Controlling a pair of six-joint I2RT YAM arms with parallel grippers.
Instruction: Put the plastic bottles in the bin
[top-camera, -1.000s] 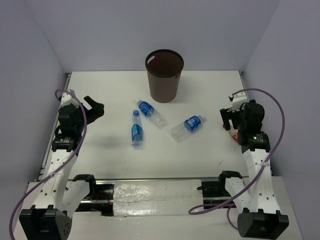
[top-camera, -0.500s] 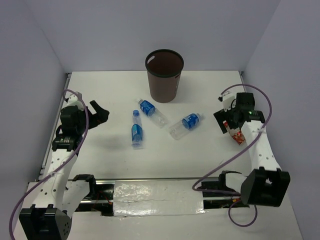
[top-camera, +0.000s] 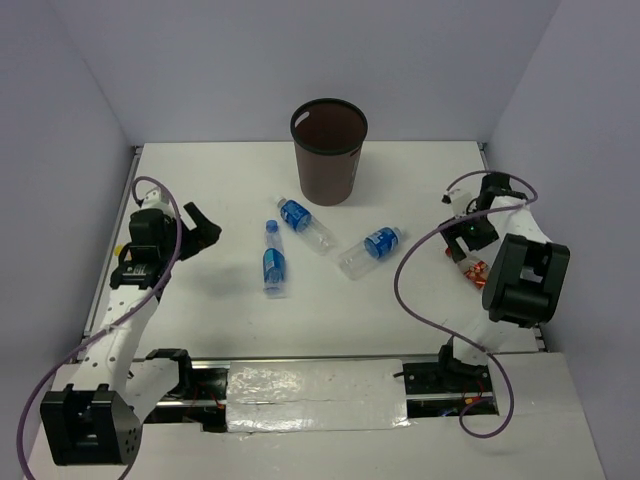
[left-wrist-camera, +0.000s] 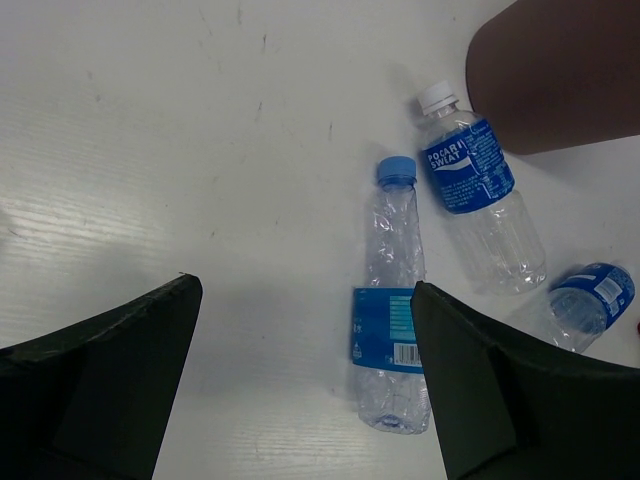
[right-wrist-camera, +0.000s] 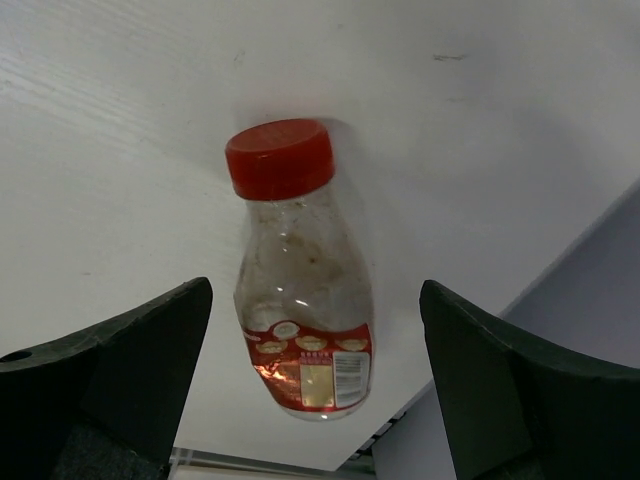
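Three clear plastic bottles with blue labels lie on the white table: a left one (top-camera: 272, 262), a middle one (top-camera: 302, 226) and a right one (top-camera: 372, 250). The brown bin (top-camera: 328, 150) stands upright behind them. My left gripper (top-camera: 200, 228) is open and empty, to the left of the bottles. In the left wrist view (left-wrist-camera: 305, 385) the blue-capped bottle (left-wrist-camera: 392, 320) lies just inside the right finger, with the white-capped bottle (left-wrist-camera: 478, 200), the third bottle (left-wrist-camera: 585, 305) and the bin (left-wrist-camera: 560, 70) beyond. My right gripper (top-camera: 463, 238) is open at the right edge.
A clear bottle with a red cap and red label (right-wrist-camera: 300, 290) lies between my right gripper's open fingers (right-wrist-camera: 315, 385), close to the table's right edge; it also shows in the top view (top-camera: 474, 267). Walls enclose the table on three sides.
The right arm has reached down, with its gripper staying over the red-capped bottle by the right edge. The left gripper has shifted slightly toward the bottles. The bottles have not moved.
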